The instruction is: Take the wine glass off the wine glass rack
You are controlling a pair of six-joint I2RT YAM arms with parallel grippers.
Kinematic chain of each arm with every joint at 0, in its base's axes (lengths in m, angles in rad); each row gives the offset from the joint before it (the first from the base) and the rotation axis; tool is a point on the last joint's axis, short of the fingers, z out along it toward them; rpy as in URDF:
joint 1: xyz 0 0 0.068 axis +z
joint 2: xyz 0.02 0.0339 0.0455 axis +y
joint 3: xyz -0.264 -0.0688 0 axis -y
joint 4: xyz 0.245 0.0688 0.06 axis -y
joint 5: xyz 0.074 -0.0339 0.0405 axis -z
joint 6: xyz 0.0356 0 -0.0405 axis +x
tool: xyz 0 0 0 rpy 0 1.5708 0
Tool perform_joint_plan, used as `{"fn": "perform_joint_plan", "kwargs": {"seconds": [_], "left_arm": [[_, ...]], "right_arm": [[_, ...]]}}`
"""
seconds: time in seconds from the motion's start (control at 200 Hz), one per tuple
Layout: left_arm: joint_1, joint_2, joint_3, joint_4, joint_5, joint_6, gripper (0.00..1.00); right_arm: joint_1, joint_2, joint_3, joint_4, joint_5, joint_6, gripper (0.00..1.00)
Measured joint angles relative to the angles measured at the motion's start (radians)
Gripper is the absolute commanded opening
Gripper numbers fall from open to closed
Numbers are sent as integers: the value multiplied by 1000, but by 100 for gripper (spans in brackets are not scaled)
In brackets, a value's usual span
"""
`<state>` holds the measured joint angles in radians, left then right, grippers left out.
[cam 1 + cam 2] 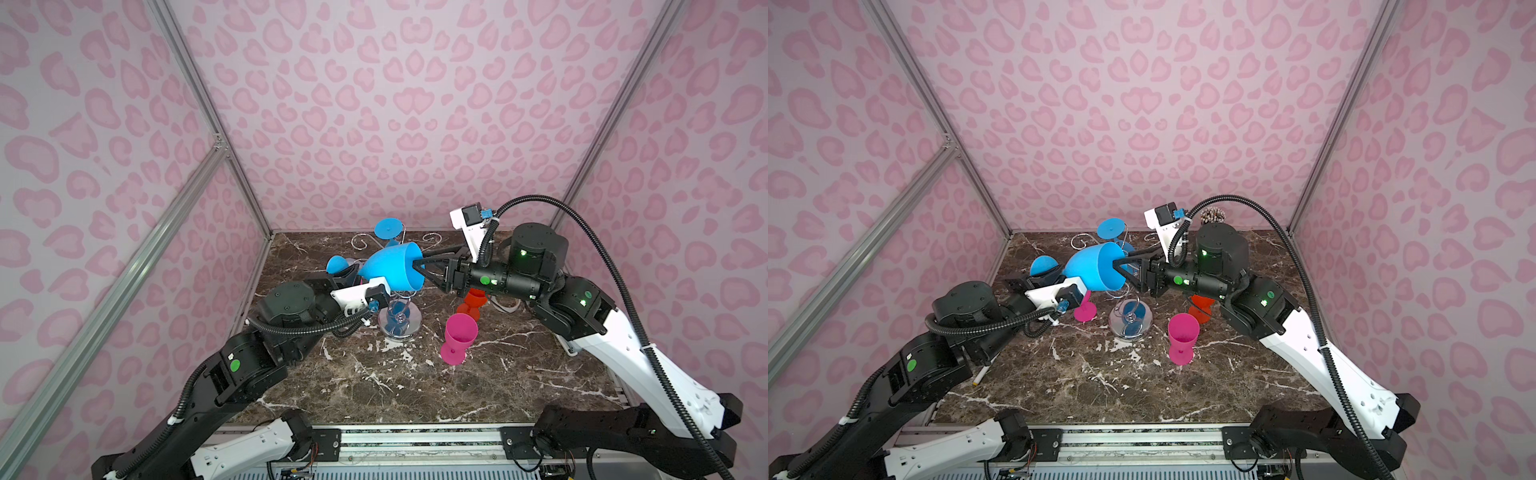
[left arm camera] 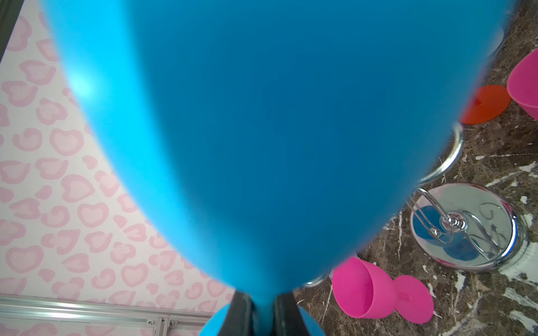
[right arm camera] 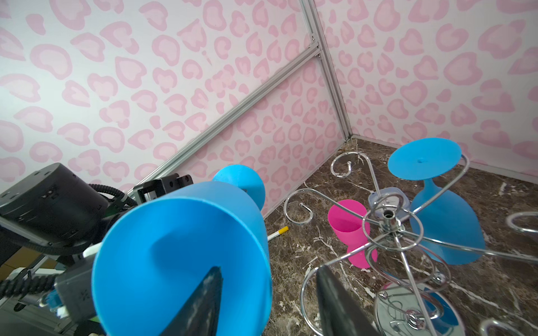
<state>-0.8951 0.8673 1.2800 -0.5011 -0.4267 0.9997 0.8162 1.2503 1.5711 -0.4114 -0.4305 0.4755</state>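
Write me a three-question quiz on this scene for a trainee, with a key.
1. True or false: the left gripper holds the blue wine glass by its stem.
2. Where do the fingers of the right gripper stand? A: both inside the bowl. B: one inside the bowl, one outside the rim. C: both on the foot.
3. How many glasses hang on the wine glass rack?
Key: 1 true. 2 B. 3 one, the hanging glass, upside down.
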Motion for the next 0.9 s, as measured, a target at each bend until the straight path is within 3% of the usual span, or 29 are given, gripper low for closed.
{"fn": "perform_joint_plan", "kwargs": {"seconds": [0.085,0.17,0.31,0.365,0.415,0.485,0.505,0.51,0.52,0.9], "left_arm": [[-1,-2,0,1,0,3,4],[-2,-1,0,0,-2,9,4],[-3,-2,-5,-5,-8,21,8],[-3,-2,-8,-5,-11,21,26],[-4,-2,-9,-6,-11,21,49],[-6,-4,-9,-1,-8,20,66],[-7,-5,-9,1,-8,20,80],[-7,-5,-9,1,-8,19,90],[-8,-5,-9,1,-8,18,99],[-8,-58,-12,2,-6,-32,97]], "right_arm": [[0,13,0,0,1,4,31],[0,16,-1,1,4,12,0],[2,14,-11,14,8,30,0],[1,14,-16,18,12,31,0],[2,13,-19,20,12,41,0],[0,12,-21,20,27,38,0],[0,11,-21,21,33,37,0],[0,11,-21,22,34,37,0],[0,11,-21,22,36,38,0],[0,-13,-44,32,50,37,0]]}}
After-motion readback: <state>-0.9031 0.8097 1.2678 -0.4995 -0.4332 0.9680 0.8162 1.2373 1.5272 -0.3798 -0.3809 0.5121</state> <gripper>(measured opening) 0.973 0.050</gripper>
